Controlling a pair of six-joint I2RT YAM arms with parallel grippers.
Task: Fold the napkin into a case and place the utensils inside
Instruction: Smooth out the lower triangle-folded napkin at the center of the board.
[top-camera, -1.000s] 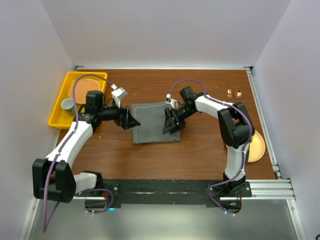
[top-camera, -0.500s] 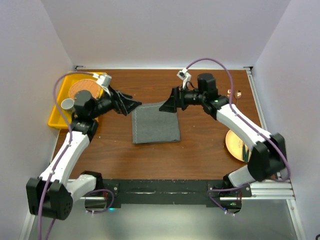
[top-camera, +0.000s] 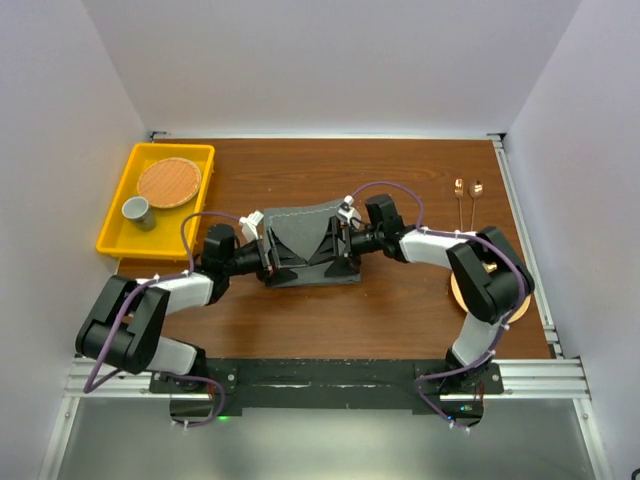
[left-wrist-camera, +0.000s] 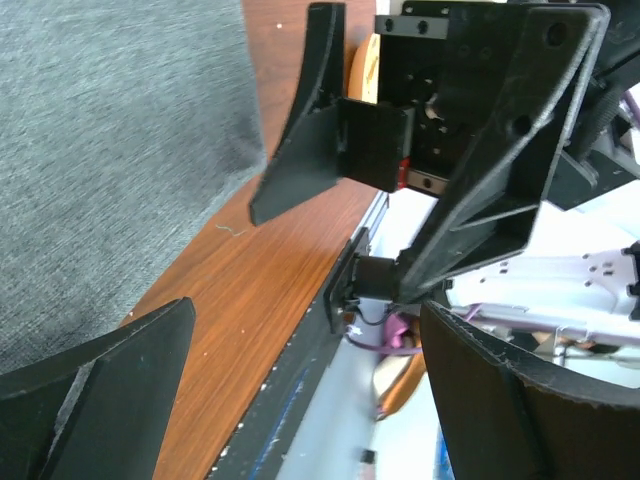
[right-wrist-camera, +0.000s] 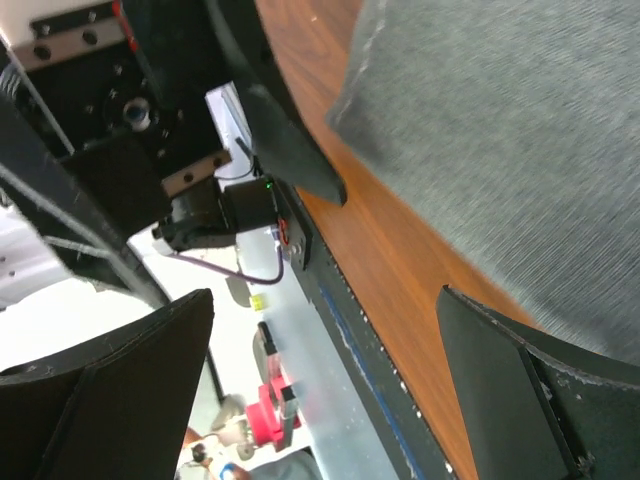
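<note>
The dark grey napkin (top-camera: 310, 235) lies flat on the brown table (top-camera: 400, 310), also filling the upper left of the left wrist view (left-wrist-camera: 110, 140) and the upper right of the right wrist view (right-wrist-camera: 500, 120). My left gripper (top-camera: 280, 258) (left-wrist-camera: 308, 335) and right gripper (top-camera: 330, 255) (right-wrist-camera: 322, 310) hover low over the napkin's near half, facing each other. Both are open with nothing between the fingers. Two copper utensils (top-camera: 459, 186) lie at the far right of the table, away from both grippers.
A yellow tray (top-camera: 112, 228) at the far left holds a round woven mat (top-camera: 168, 181) and a small grey cup (top-camera: 136, 209). An orange plate (top-camera: 456, 291) lies mostly hidden under the right arm's elbow. A metal rail (top-camera: 530, 375) runs along the table's near edge.
Both arms swung from the napkin's far corners down to its near half and now face each other closely. The napkin has not visibly shifted.
</note>
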